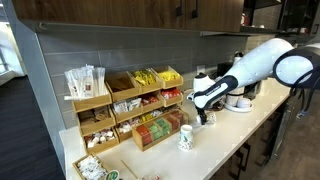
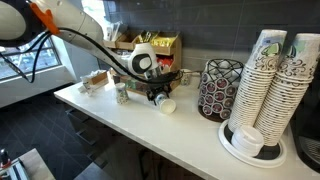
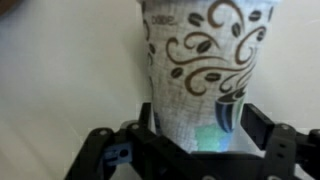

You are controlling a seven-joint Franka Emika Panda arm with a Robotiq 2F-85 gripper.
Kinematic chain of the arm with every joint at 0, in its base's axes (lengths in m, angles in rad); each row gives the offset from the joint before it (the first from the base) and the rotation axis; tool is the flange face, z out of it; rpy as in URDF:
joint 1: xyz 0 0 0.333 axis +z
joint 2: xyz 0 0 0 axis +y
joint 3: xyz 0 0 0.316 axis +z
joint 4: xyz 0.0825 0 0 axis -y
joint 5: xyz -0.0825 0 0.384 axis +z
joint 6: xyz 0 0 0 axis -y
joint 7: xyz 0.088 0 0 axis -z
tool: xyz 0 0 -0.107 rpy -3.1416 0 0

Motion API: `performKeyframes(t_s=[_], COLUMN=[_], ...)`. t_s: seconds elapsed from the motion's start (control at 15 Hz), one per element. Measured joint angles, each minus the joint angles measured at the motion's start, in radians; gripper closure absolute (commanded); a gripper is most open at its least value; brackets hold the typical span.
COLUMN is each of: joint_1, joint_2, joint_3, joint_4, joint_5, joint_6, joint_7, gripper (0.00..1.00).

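Note:
A paper cup with brown swirls and a blue-green logo fills the wrist view, sitting between my gripper's two black fingers, which are open. In both exterior views the gripper is low over the white counter, just in front of the snack racks. The cup between the fingers is tilted at the counter surface. Whether it rests on the counter I cannot tell. A second, similar cup stands upright on the counter a short way off.
Wooden tiered racks with packets stand against the back wall. A wire pod carousel and tall stacks of paper cups stand at one end. A coffee machine is behind the arm. The counter's front edge is close.

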Motion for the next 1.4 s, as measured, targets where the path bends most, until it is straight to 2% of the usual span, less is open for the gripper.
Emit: performKeyframes(t_s=[0.07,0.2,0.27,0.33,0.47,0.53,0.93,1.4], joint_1=[-0.002,-0.004,-0.005,-0.007,-0.011,-0.014,-0.050,-0.115], joint_2=[0.002,0.004,0.005,0.005,0.005,0.003,-0.011,-0.116], joint_3=[0.001,0.001,0.001,0.002,0.003,0.004,0.020,0.089], joint_4=[0.002,0.006,0.008,0.009,0.009,0.010,0.000,-0.132], joint_5=[0.000,0.000,0.000,0.001,0.003,0.004,0.040,0.222], joint_6=[-0.002,-0.004,-0.004,-0.005,-0.005,-0.005,-0.002,0.082], joint_7=[-0.001,-0.002,-0.003,-0.003,-0.004,-0.004,-0.025,-0.190], gripper=[0.23,0.24,0.32,0.30,0.37,0.34,0.40,0.40])
